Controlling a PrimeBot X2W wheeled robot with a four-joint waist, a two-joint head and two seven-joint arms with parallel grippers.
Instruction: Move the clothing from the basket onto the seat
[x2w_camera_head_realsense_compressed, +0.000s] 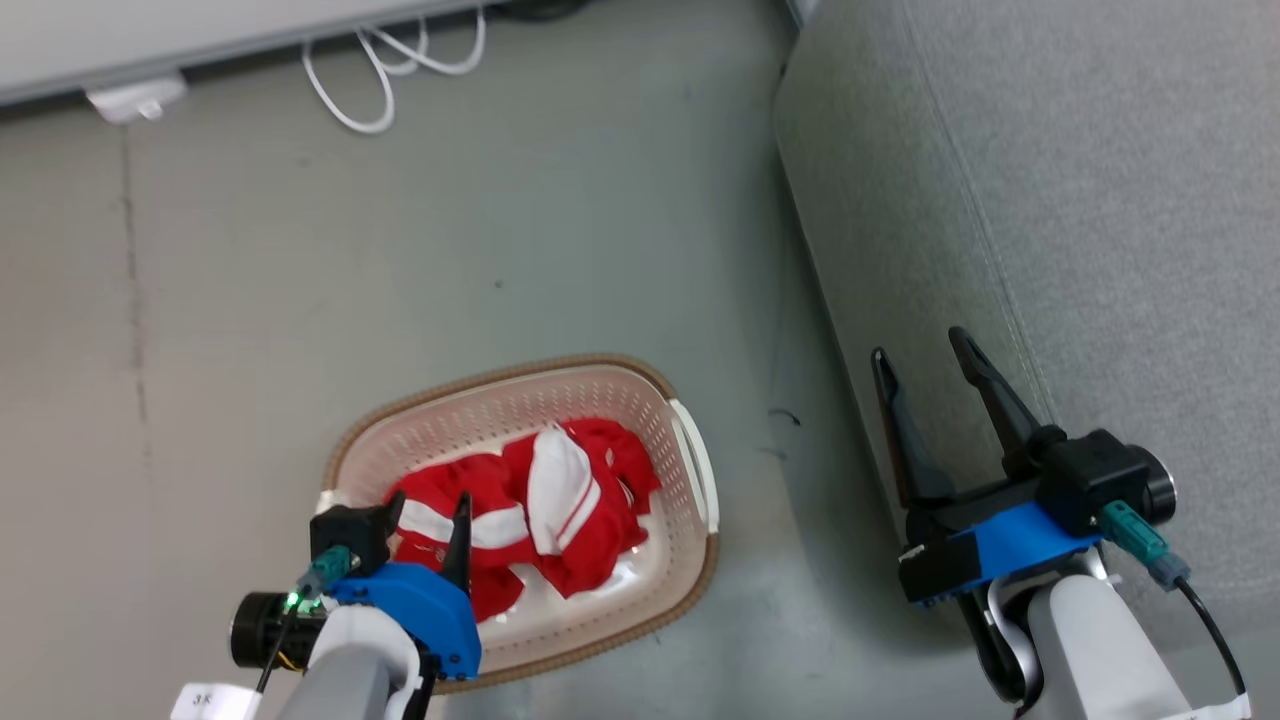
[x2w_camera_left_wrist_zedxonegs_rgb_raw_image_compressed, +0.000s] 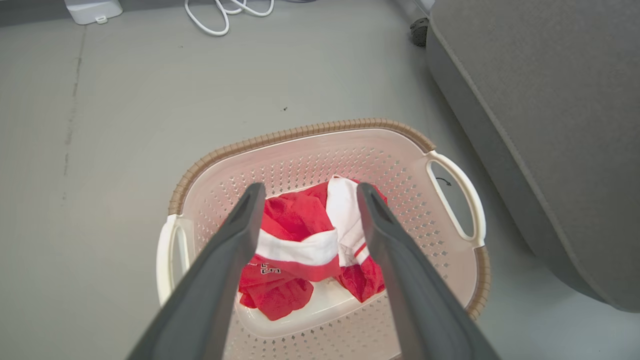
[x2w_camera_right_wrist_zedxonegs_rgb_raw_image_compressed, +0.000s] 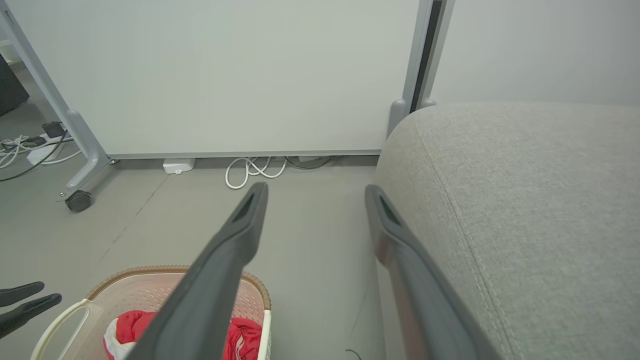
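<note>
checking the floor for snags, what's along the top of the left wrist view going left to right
white power adapter → looped white cable → small dark caster → grey seat

A few black-and-white block letters (x2w_camera_left_wrist_zedxonegs_rgb_raw_image_compressed: 270, 270) are printed on the red clothing (x2w_camera_left_wrist_zedxonegs_rgb_raw_image_compressed: 295, 220) in the left wrist view (upside down and half folded under, so no whole word can be read). A white label (x2w_camera_head_realsense_compressed: 205, 699) at the head view's bottom edge begins with "3"; the rest is unclear.
</note>
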